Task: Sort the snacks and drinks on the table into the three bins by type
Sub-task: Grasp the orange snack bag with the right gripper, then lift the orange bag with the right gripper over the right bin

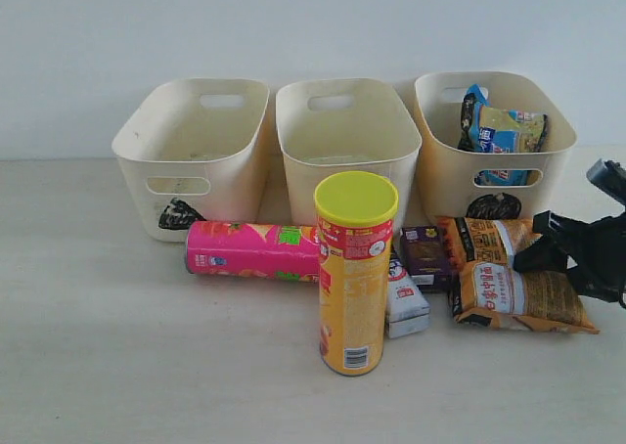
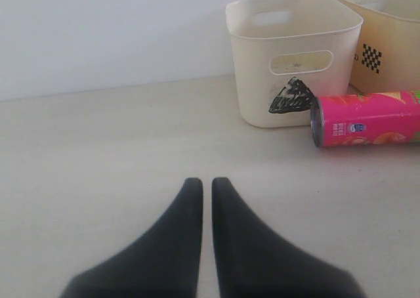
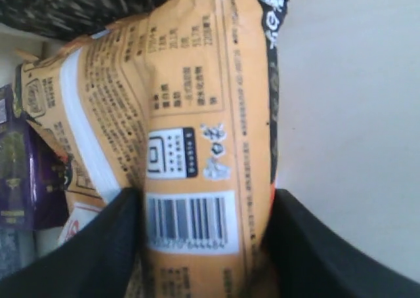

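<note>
Orange-brown crinkly film is filling the right wrist view, where the right tool (image 3: 200, 206) is clamping one orange-brown bag (image 3: 197, 114) across its width, a dark finger pressing on each side near the barcode. Taking it across the narrow way is probably letting the soft pack bunch up instead of slipping out. The bag seems to be lying on the tabletop (image 1: 147, 366), not yet lifted.

In the exterior view the tool is reaching in from the right, where the same orange-brown film (image 1: 489, 237) is lying. I cannot tell from there whether that is one such bag creased across its middle or two lying just beside each other, nor, if there are two, whether the tool is holding the nearer bag or the farther bag.

The right bin (image 1: 445, 175) is already holding a blue-white bag (image 1: 504, 131), so that tub is likely serving for bagged snacks, and it is standing close behind the grasped bag. The middle bin (image 1: 333, 165) and left bin (image 1: 147, 160) are looking empty. They are presumably waiting for the tubes and the cartons.

The pink tube (image 1: 249, 250) is lying on its side in front of them. The yellow tube (image 1: 354, 288) is standing upright nearer the camera, partly hiding the white carton (image 1: 405, 305), and the purple carton (image 1: 424, 253) is sitting just behind that one.

The left tool (image 2: 202, 183) is hanging well above bare tabletop with its fingers nearly together and nothing between them, well apart from the snacks and out of the other arm's way.
</note>
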### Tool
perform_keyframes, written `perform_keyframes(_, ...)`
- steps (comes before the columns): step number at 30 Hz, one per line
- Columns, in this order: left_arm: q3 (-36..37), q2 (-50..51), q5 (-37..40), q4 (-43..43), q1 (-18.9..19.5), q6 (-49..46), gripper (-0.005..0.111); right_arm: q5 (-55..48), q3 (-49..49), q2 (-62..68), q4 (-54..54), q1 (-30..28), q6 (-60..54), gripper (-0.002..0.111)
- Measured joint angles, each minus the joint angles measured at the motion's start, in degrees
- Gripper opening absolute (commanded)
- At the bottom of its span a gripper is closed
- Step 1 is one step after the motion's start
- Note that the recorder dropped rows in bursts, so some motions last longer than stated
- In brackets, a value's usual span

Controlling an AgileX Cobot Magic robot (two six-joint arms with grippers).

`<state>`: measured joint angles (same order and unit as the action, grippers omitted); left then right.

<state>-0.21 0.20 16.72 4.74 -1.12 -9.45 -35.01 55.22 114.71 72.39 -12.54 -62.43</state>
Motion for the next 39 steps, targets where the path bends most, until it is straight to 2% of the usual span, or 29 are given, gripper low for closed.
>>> perform_keyframes(10, 0.0, 0.0, 0.0, 0.0, 0.0, 0.0, 0.004, 0.7, -1.6, -7.6, -10.2, -1.4, 1.7, 0.0)
perform_keyframes(18, 0.0, 0.0, 0.0, 0.0, 0.0, 0.0, 0.004, -0.7, -1.6, -14.1, -19.4, -1.4, 7.2, 0.0)
perform_keyframes(39, 0.0, 0.0, 0.0, 0.0, 0.0, 0.0, 0.004, -4.6, -1.7, -33.7, -28.6, -1.6, 18.0, 0.0)
